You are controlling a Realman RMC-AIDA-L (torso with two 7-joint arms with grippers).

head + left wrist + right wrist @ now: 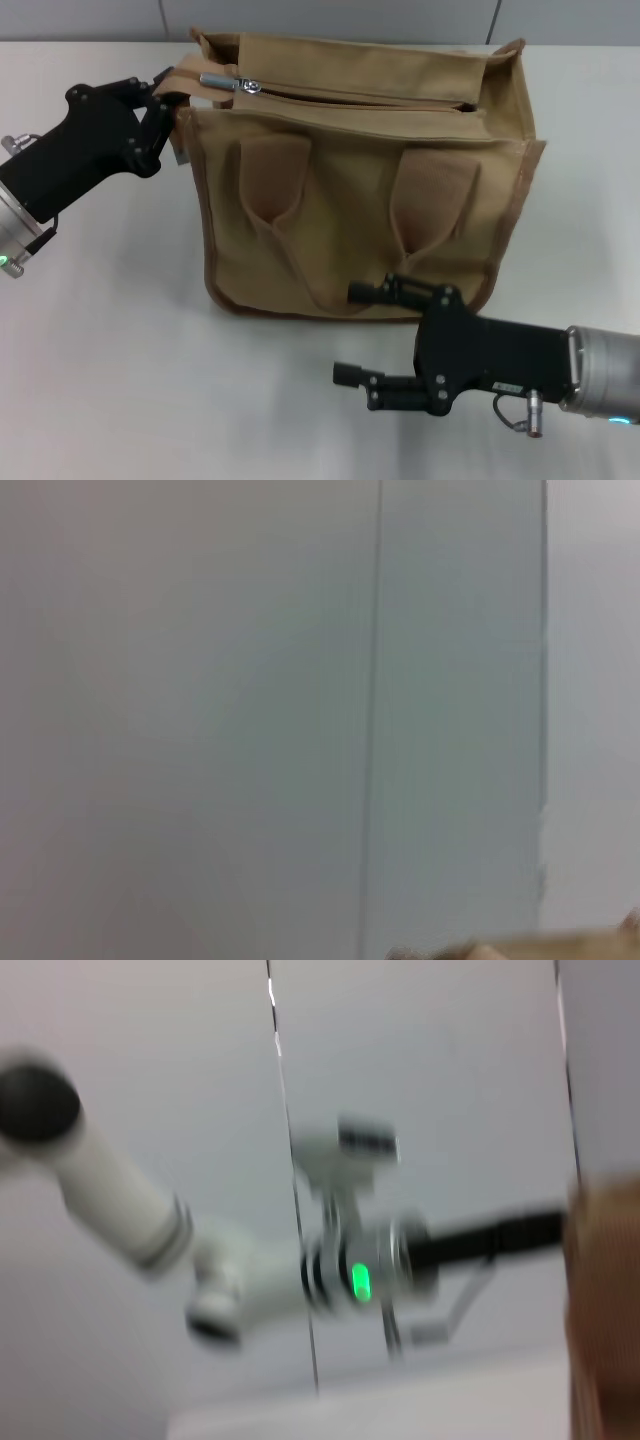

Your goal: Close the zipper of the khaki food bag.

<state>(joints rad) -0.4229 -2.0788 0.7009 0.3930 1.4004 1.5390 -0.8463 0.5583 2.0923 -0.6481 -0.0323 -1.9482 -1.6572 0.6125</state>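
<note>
The khaki food bag [360, 190] stands upright in the middle of the white table, its loop handle facing me. Along its top runs the zipper [370, 97], with a dark gap showing between its edges. The silver pull tab [226, 80] lies at the bag's left end. My left gripper [166, 98] is at the bag's top left corner, shut on the tan fabric strip at the zipper's end. My right gripper [360, 334] is low over the table in front of the bag, open, holding nothing, its fingers pointing left. In the right wrist view the bag's edge [608, 1310] shows.
The white table [120, 380] runs all around the bag. A grey panelled wall [250, 700] stands behind it. The right wrist view shows my left arm [340, 1270] with a green light on its wrist. A sliver of tan fabric [520, 948] edges the left wrist view.
</note>
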